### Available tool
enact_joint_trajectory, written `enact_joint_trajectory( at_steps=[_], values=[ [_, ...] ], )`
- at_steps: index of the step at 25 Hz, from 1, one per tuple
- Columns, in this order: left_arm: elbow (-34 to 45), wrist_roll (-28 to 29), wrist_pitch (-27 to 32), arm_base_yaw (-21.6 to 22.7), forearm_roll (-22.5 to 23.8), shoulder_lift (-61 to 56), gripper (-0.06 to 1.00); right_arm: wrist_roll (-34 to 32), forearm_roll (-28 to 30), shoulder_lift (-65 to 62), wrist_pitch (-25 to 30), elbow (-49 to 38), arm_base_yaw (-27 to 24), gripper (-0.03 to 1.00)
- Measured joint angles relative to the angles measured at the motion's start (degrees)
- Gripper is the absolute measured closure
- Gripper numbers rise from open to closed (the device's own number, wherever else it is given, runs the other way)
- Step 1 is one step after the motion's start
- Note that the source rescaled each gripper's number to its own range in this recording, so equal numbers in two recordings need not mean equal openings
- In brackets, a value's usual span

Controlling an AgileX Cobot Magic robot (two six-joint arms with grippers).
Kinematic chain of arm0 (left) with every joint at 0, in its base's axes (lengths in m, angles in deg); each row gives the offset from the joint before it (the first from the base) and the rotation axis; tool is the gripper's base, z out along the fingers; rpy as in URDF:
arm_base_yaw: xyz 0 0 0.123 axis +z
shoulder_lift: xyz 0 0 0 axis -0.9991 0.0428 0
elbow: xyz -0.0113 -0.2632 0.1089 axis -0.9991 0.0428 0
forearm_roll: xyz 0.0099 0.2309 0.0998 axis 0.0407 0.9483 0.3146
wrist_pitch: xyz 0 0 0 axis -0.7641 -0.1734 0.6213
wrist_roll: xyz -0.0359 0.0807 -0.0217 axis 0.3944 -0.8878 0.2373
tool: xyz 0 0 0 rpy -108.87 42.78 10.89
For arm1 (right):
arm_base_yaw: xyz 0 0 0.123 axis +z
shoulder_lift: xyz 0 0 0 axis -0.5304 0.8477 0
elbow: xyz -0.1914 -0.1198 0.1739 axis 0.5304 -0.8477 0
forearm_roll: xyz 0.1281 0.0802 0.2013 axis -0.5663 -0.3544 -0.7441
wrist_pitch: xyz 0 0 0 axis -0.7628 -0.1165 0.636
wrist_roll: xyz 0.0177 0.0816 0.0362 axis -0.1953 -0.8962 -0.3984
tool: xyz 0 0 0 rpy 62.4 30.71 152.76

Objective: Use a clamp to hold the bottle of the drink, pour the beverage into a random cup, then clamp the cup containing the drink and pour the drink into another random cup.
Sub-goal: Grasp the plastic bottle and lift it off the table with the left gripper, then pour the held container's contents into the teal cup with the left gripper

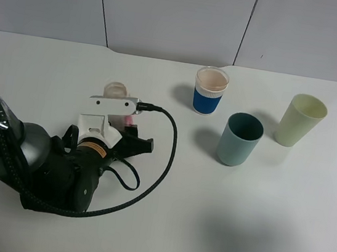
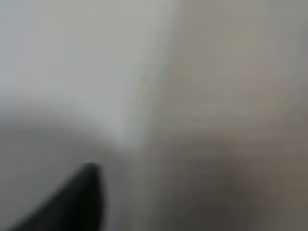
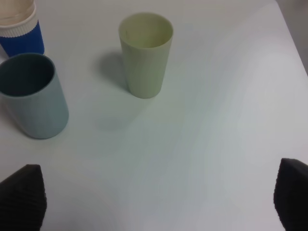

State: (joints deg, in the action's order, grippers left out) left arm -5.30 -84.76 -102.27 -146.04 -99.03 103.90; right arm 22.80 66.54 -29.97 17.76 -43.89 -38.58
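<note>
- On the left side of the white table, the bottle stands upright, its clear round neck showing above the left arm's wrist camera bracket.
- Left gripper is right at the bottle; the bracket hides its jaws, and the blurred left wrist view shows only one dark fingertip, so I cannot tell whether it is clamped.
- Right gripper is spread wide over bare table, holding nothing.
- Teal tumbler stands between the blue-banded cup and the pale yellow-green cup, all upright.
</note>
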Motion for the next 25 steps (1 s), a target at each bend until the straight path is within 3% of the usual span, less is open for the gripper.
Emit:
enact_joint_trajectory(
  at_steps=[1,10,13,18,22,23,25],
  values=[
    [0.0,0.0,-0.2,0.0,0.1,0.0,0.94,0.0,0.0,0.0,0.0,0.0,0.0,0.16],
    [0.0,-3.4,-0.2,0.0,1.5,0.0,0.92,0.0,0.0,0.0,0.0,0.0,0.0,0.16],
    [0.0,-7.6,0.1,0.0,1.5,-0.1,0.92,0.0,0.0,0.0,0.0,0.0,0.0,0.16],
    [0.1,-20.4,1.3,0.0,1.0,-3.9,0.92,0.0,0.0,0.0,0.0,0.0,0.0,0.16],
    [0.1,-33.4,1.5,0.0,-4.6,-7.6,0.92,0.0,0.0,0.0,0.0,0.0,0.0,0.16],
    [0.1,-33.4,1.5,0.0,-4.6,-7.6,0.92,0.0,0.0,0.0,0.0,0.0,0.0,0.16],
    [0.1,-43.7,1.3,0.0,-9.0,-10.4,0.92,0.0,0.0,0.0,0.0,0.0,0.0,0.16]
  ],
)
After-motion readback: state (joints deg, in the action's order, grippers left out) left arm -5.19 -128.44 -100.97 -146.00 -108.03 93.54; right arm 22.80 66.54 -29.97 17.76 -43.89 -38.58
